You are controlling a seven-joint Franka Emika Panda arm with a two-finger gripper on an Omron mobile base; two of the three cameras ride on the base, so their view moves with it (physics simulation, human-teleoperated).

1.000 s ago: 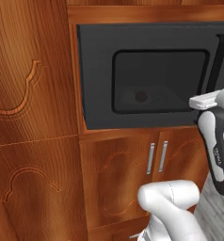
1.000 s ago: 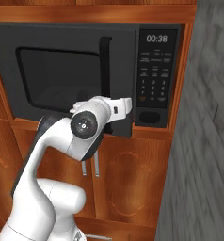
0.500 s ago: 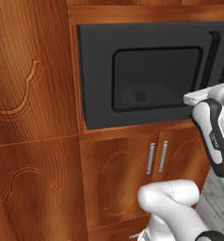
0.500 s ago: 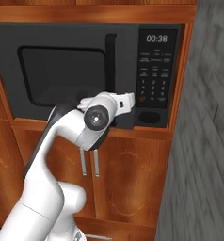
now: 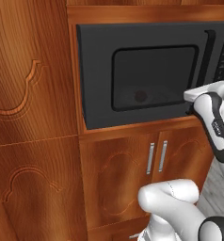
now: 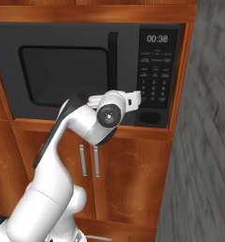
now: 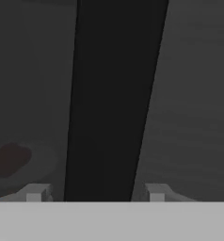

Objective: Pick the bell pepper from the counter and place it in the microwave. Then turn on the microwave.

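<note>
1. In the hand view the gripper (image 7: 95, 194) shows two pale fingertips (image 7: 35, 193), one on each side of the microwave's vertical black door handle (image 7: 115, 99). The jaws are spread wider than the bar and straddle it; whether either tip touches it I cannot tell.
2. Behind the dark window, to the left of the handle in the hand view, a dim reddish blob is the bell pepper (image 7: 9, 159), lying inside the microwave (image 6: 62, 71) on a pale round turntable (image 7: 43, 162).
3. The left base view shows the pepper as a faint dark spot (image 5: 141, 96) low in the window, with the door shut.
4. One microwave, one handle, one pepper, one keypad (image 6: 154, 78) with a clock display reading 00:38 (image 6: 157, 38).
5. Below the microwave, two wooden cabinet doors (image 5: 123, 179) carry two slim silver pulls (image 5: 150, 158).
6. A tall carved wood panel (image 5: 31, 117) stands left; a grey wall (image 6: 204, 142) stands right.
</note>
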